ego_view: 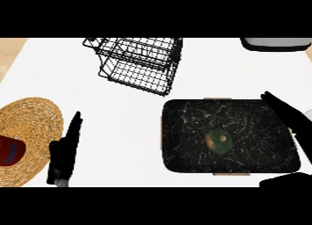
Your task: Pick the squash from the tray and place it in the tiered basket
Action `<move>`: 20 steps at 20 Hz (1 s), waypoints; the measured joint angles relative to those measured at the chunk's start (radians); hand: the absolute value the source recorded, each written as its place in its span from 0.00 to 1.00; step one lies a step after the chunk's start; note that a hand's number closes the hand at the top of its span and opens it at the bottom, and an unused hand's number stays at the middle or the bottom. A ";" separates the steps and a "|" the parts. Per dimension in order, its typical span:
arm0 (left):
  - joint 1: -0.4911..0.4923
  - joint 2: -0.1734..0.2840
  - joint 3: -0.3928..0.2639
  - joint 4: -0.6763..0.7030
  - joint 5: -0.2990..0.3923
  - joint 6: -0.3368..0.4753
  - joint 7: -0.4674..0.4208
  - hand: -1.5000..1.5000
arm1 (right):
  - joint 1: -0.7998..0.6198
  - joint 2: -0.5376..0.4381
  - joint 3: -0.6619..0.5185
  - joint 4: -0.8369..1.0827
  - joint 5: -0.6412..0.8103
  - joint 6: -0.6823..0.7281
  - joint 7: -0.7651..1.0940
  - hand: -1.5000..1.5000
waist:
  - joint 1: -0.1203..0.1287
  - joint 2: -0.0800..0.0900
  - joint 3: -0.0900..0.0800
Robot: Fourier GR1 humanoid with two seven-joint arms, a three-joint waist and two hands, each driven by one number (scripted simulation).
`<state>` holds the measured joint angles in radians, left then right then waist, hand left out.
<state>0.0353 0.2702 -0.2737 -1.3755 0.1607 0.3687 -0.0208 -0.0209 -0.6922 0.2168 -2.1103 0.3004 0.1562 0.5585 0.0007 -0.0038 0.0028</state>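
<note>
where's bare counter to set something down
Free: the white strip between the left hand and the black tray, and the patch left of the tiered basket. Crowded: the tray's right edge under the right hand, and the woven mat holding a red cup.

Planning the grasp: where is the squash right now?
In the head view, the squash lies on the dark tray at lower right, beside the right hand.

Both hands are matte black with long, slim, tapering fingers: the left hand ends in a pale grey wrist, as does the right hand.
</note>
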 measured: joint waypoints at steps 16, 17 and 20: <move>0.024 -0.038 0.028 -0.030 -0.055 -0.026 0.031 0.50 | -0.156 0.216 0.182 0.143 0.278 0.176 0.204 0.00 | 0.004 0.002 0.000; 0.027 -0.041 0.035 -0.021 -0.057 -0.033 0.010 0.50 | -0.162 0.240 0.193 0.155 0.294 0.178 0.209 0.00 | 0.004 0.001 0.000; 0.016 -0.053 0.044 -0.013 -0.068 -0.039 0.014 0.50 | -0.158 0.270 0.215 0.138 0.323 0.227 0.252 0.00 | 0.002 0.000 0.000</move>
<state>0.0517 0.2172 -0.2299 -1.3885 0.0930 0.3298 -0.0064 -0.1793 -0.4218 0.4320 -1.9721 0.6236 0.3837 0.8102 0.0026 -0.0033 0.0030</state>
